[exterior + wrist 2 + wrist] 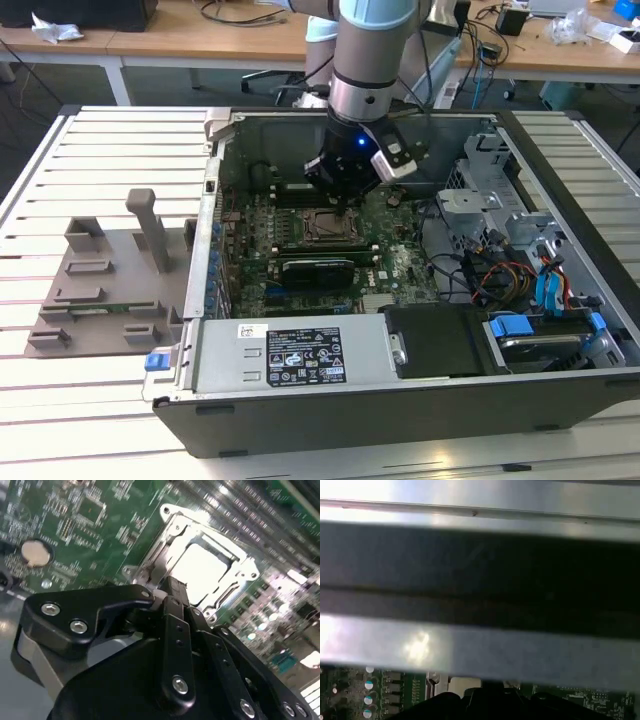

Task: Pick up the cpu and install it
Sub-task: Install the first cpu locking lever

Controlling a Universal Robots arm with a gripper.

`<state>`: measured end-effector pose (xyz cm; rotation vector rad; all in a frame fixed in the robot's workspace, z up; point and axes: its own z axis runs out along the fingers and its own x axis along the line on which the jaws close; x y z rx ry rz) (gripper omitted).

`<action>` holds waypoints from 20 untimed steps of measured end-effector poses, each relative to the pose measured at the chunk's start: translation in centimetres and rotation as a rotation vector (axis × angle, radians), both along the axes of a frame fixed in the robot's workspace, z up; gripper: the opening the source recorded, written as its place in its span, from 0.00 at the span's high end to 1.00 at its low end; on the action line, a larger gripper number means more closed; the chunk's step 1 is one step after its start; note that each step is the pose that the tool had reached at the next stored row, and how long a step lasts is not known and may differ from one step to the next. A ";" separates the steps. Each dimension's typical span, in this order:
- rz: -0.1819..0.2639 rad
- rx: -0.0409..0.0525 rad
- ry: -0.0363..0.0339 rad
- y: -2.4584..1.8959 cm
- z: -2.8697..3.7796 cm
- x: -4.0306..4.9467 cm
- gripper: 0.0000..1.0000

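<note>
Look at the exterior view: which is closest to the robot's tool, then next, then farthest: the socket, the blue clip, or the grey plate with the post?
From the tool, in the exterior view:
1. The socket, on the green board right under the tool.
2. The grey plate with the post, outside the case toward the exterior view's left.
3. The blue clip, at the case's near corner, low on that view's left.

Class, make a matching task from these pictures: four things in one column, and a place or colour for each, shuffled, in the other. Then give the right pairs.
Things:
1. gripper
2. cpu
3. grey fixture plate
4. coin battery

Places or colours:
A. on the slatted table outside the computer case
B. round and pale, on the green board
C. bright square inside the metal socket frame
D. black, just above the socket

Pairs: 1-D, 2-C, 3-A, 4-B
</note>
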<state>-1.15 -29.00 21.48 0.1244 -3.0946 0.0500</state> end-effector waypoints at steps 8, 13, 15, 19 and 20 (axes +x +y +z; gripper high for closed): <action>0.000 -0.0003 -0.0001 -3.13 1.72 0.00 0.89; 0.000 -0.0003 0.0000 -3.13 3.37 0.00 0.89; 0.000 -0.0005 0.0001 -3.13 3.94 0.00 0.89; 0.000 -0.0004 0.0000 -3.13 5.21 0.00 0.89; 0.000 -0.0004 0.0001 -3.13 5.49 0.00 0.89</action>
